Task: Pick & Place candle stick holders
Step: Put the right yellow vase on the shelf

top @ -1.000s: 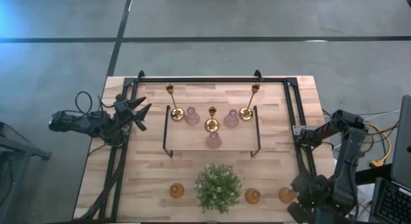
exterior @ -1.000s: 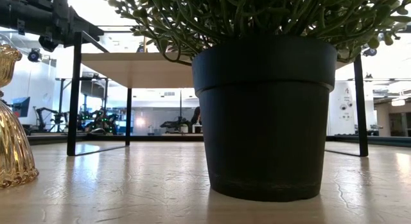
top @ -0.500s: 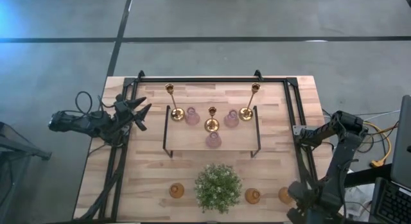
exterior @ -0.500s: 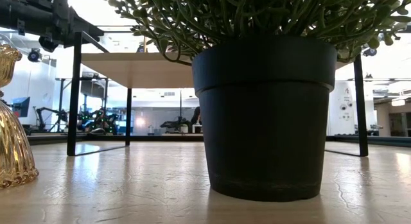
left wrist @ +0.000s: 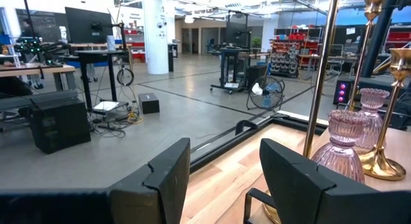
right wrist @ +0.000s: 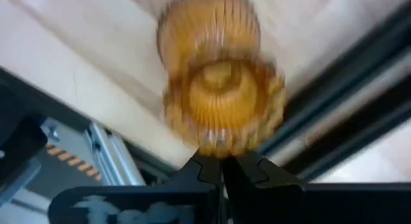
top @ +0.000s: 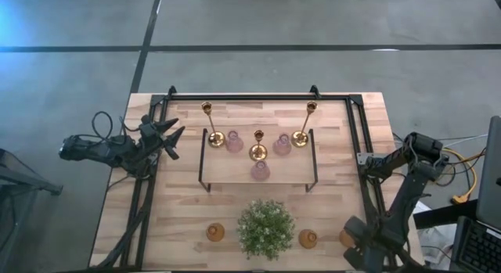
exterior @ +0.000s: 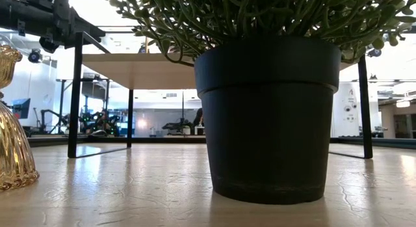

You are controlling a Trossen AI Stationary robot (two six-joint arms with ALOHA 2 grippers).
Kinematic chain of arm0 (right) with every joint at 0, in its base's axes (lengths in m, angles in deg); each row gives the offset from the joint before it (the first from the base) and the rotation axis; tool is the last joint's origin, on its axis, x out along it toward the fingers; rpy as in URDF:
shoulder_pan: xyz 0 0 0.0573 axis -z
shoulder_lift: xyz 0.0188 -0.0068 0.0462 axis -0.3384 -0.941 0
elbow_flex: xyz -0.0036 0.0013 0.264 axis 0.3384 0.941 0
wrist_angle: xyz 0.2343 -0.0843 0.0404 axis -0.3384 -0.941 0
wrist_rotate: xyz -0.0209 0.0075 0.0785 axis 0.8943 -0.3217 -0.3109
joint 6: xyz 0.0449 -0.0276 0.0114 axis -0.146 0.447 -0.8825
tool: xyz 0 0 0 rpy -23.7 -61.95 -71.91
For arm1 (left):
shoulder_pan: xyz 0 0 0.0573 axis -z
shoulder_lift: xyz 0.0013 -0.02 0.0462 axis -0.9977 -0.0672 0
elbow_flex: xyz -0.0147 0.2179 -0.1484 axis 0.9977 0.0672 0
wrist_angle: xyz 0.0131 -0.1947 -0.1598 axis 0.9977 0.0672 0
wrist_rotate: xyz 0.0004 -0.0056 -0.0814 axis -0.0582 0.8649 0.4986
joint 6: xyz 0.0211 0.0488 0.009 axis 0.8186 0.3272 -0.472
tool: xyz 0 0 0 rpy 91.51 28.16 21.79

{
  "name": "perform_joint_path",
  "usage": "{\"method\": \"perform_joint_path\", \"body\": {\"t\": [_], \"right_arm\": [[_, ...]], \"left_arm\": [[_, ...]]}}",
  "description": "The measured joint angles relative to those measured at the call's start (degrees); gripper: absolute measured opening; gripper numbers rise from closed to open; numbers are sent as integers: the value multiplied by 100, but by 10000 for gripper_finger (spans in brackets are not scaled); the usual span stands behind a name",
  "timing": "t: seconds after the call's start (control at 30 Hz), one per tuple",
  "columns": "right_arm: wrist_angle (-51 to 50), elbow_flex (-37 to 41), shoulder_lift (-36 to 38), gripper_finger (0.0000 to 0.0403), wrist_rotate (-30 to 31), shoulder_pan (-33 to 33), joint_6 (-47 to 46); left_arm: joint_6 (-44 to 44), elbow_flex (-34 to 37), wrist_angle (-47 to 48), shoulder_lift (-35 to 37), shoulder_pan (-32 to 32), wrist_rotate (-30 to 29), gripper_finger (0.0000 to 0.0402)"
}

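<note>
Your bench [top: 188, 206] is a pale wooden top edged by a black metal frame [top: 258, 95], standing on a grey concrete floor [top: 313, 23] crossed by dark lines. A low shelf [top: 235, 173] with a light top on thin black legs sits mid-bench. Nearer the front edge you have a bushy green plant [top: 266, 228]; from table height its black pot [exterior: 268, 116] fills the view, trailing stems spilling over its rim. Beyond the bench you see a workshop with desks, monitors and red racks.

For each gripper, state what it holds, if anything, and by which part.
Nothing is held. The left gripper is open and empty; the right gripper is shut, its tips just short of an amber glass holder.
</note>
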Motion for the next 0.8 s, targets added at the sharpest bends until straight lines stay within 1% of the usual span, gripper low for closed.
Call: {"method": "perform_joint_path", "body": {"t": [0.2,0.27,0.43,0.6,0.7,0.8], "right_arm": [[206,251,169,8,986,268,295],[228,338,207,8,1089,364,434],[224,517,229,8,1117,566,866],[275,590,233,8,1630,704,1282],[289,594,236,8,1964,777,1702],[278,594,237,8,2088,838,2080]], "left_arm": [[0,0,-1,0,-2,0,193],[2,2,1,0,-2,-1,193],[9,14,2,-2,-2,0,193],[9,15,2,-2,-1,-1,193],[9,15,2,-2,-2,0,193],[8,15,2,-2,-2,0,193]]}}
